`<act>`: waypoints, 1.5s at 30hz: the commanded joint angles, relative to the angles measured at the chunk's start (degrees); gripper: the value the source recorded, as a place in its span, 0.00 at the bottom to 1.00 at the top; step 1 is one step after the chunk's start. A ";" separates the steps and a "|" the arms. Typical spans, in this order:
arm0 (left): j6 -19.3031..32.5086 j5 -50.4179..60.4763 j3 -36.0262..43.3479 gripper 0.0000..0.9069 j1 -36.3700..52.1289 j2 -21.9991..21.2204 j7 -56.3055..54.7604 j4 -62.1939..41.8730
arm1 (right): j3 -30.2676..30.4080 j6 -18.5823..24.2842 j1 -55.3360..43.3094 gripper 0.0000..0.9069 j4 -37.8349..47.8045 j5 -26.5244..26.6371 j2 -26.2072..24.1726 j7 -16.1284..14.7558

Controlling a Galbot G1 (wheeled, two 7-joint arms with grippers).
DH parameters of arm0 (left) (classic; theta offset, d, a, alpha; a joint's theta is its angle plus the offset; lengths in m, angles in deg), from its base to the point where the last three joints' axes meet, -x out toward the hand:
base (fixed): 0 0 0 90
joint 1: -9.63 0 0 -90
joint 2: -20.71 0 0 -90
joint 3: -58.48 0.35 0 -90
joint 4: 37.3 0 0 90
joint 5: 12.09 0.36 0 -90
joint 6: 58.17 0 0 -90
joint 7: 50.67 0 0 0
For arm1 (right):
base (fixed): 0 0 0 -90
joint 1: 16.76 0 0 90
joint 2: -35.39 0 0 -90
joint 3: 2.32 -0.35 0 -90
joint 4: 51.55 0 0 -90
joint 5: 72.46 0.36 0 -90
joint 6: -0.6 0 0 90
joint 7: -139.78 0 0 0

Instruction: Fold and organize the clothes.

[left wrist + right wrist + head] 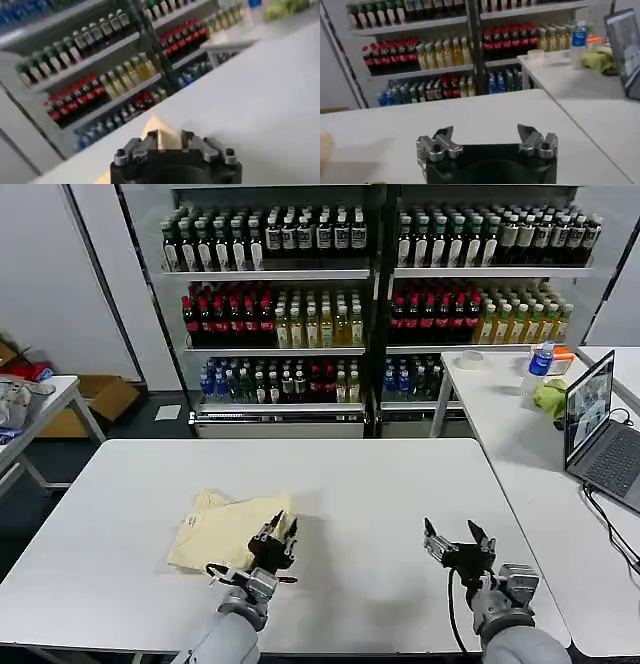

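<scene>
The pale cream-yellow, thin cloth T-shirt [228, 529] lies folded into a compact, roughly rectangular bundle on the white rectangular table [380, 484], toward the table's near left part as the head camera sees it. Its edges are slightly uneven and one corner at the far left turns up a little.

The left gripper [276, 539] sits at the bundle's near right corner, its black fingers drawn close together on the cloth edge; in the left wrist view a wedge of the cream fabric [161, 131] stands pinched between the fingers of that gripper [169, 141]. The left arm reaches in from the table's near edge.

The right gripper [458, 541] hovers over bare tabletop well to the right of the shirt, apart from it, with its fingers spread wide. The right wrist view shows the same gripper [487, 139] with a clear gap between the two finger sets and nothing between them.

Beyond the table stand tall shelves of bottled drinks [370, 294], rows of dark, red, yellow and blue bottles. To the right, a second white table [500, 414] carries an open laptop [600, 429], a blue-labelled water bottle [540, 364] and a small lime-green cloth [550, 397]. At the far left, cardboard boxes [100, 399] rest on the floor.
</scene>
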 commanded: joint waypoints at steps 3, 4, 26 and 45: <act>6.47 -32.55 -13.23 1.00 -10.19 -0.01 0.89 11.73 | 7.04 -0.23 -7.80 1.00 3.42 9.70 2.36 -0.40; 6.52 -33.74 -15.02 1.00 -10.78 0.00 0.89 12.86 | 7.77 -0.29 -8.57 1.00 4.05 10.49 2.83 -0.33; 8.06 -35.44 -37.56 1.00 -25.02 -0.76 -0.33 19.05 | 18.41 0.21 -23.74 1.00 28.73 21.86 25.60 1.71; 8.15 -35.12 -36.24 1.00 -24.66 -1.33 -0.33 18.97 | 20.83 2.83 -22.70 1.00 33.62 17.33 26.18 2.38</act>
